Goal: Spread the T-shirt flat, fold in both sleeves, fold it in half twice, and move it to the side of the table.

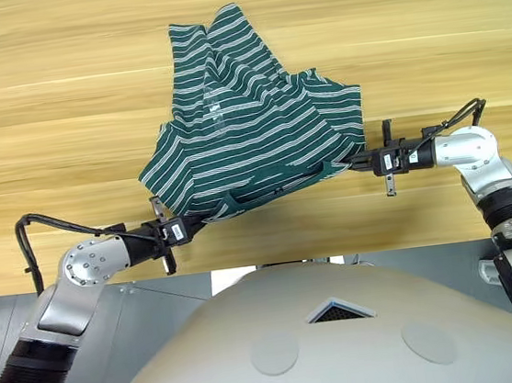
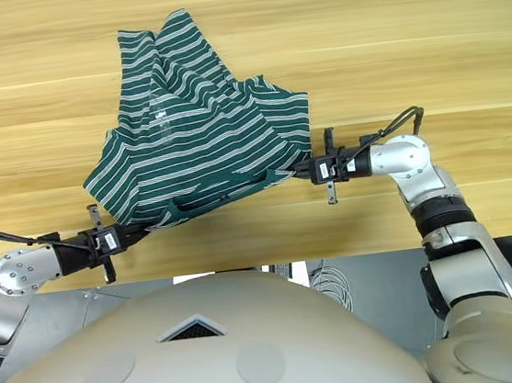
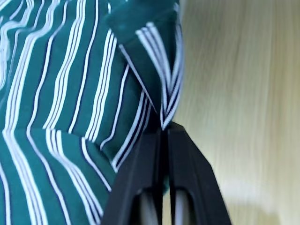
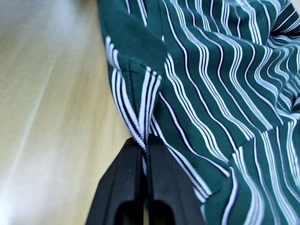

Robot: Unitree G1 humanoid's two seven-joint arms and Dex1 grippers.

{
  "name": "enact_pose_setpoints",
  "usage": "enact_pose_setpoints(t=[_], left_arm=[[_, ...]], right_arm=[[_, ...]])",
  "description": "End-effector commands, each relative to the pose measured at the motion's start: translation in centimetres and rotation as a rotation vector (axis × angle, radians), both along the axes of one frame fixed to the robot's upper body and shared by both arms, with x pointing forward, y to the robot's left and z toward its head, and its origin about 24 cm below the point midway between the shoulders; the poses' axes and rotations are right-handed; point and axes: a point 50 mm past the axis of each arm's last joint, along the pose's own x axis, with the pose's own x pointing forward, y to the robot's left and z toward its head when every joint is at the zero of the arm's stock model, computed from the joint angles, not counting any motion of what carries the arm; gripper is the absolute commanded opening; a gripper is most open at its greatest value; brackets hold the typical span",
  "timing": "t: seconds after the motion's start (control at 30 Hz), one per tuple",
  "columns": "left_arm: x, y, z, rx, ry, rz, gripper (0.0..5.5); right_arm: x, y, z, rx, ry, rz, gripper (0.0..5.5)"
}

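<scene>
Two grips: we see the left gripper (image 3: 164, 133) and the right gripper (image 4: 144, 144) each clamped on the T-shirt (image 1: 248, 118).
Left jaws: pressed together on a striped corner fold.
Right jaws: pinched on the opposite corner.
T-shirt: green, white-striped, bunched; its near edge is strung between the grippers.
Table (image 1: 41, 87): light wood, under the shirt's far part.

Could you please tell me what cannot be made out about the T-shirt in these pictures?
Head views: the T-shirt is bunched; its own folds hide some of the cloth.
Left wrist view: the left gripper, jaws shut on an edge, blocks the cloth beneath; edges crop the rest.
Right wrist view: the same at the right gripper.
</scene>
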Motion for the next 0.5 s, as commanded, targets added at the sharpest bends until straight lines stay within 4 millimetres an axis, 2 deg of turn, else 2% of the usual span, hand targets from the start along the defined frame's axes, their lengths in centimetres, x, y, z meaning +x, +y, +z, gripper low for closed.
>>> enact_pose_setpoints(t=[0.03, 0.23, 0.33, 0.5], left_arm=[[-0.8, 1.5, -0.6, 0.117, 0.084, -0.040, 0.05], [-0.4, 0.4, 0.5, 0.055, 0.056, -0.073, 0.05], [-0.5, 0.0, 0.6, 0.037, 0.080, -0.065, 0.00], [-0.1, 0.0, 1.6, -0.003, 0.117, -0.038, 0.84]], right_arm=[[-3.4, -0.7, -0.8, -0.050, 0.173, 0.096, 0.00], [-3.9, 0.0, -1.0, -0.045, 0.206, 0.102, 0.00], [-3.9, 0.2, -1.2, -0.055, 0.220, 0.079, 0.61], [-3.8, 0.2, -1.2, -0.064, 0.239, 0.063, 1.38]])
